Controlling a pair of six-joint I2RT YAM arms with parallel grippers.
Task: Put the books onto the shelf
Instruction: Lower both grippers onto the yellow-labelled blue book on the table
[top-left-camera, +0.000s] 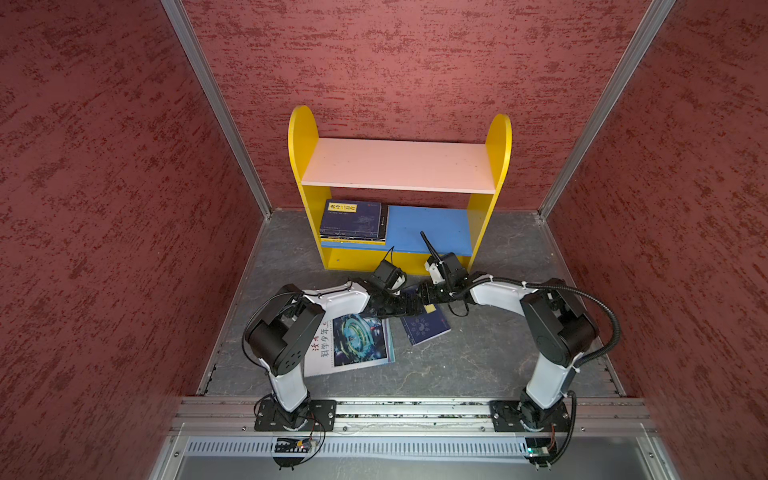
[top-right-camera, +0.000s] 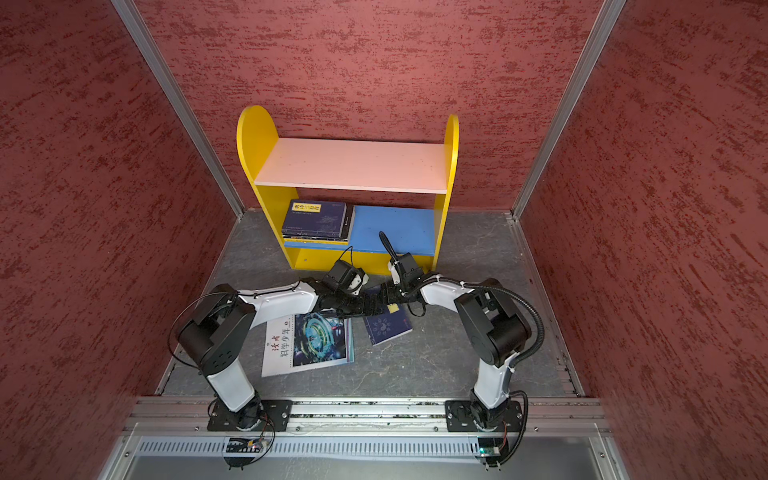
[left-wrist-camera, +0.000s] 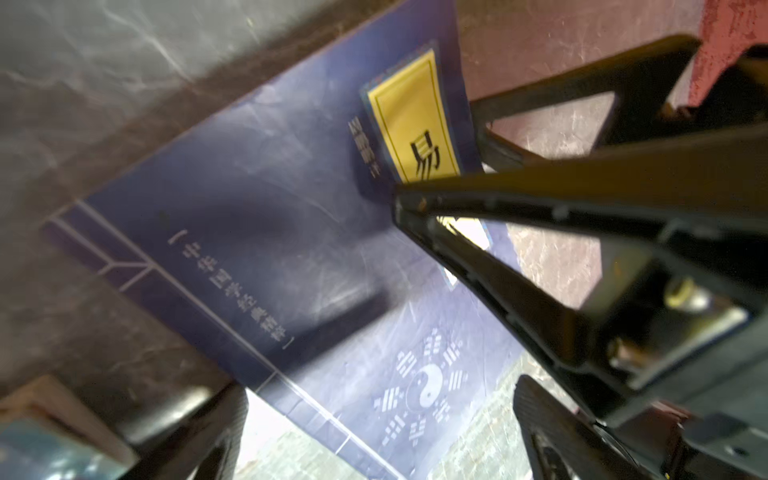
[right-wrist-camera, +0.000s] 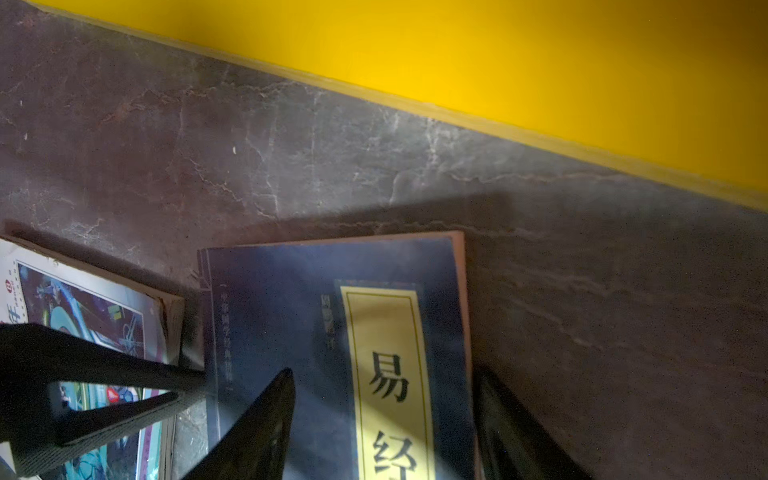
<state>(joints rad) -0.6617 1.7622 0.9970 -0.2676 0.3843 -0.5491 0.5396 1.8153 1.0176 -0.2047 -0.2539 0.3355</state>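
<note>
fingers of the right gripper (right-wrist-camera: 386, 374) stand apart, one tip down on the cover of the navy book (right-wrist-camera: 270, 316), the other just off its edge, with the yellow label (right-wrist-camera: 386, 324) running between them. left gripper (left-wrist-camera: 380, 390) comes in from the opposite side, fingers spread wide above the same cover, and one finger (right-wrist-camera: 104, 365) reaches over the magazine (right-wrist-camera: 83, 299) with its tip right at the book's spine edge. the navy book lies flat, cover up, on the grey floor (top-left-camera: 478, 353) in front of the shelf (top-left-camera: 500, 166). its long axis runs from the robot toward the shelf, swung a little to the left at the far end. label end points at the shelf's yellow base, emblem end points back at the arm mounts. magazine sits just beside it on the left, cover up, partly under the left arm. further out, on the shelf, a stack of books (top-left-camera: 353, 220) lies flat at the left end of the blue lower board (top-left-camera: 432, 228), a navy one with a yellow label on top.
</note>
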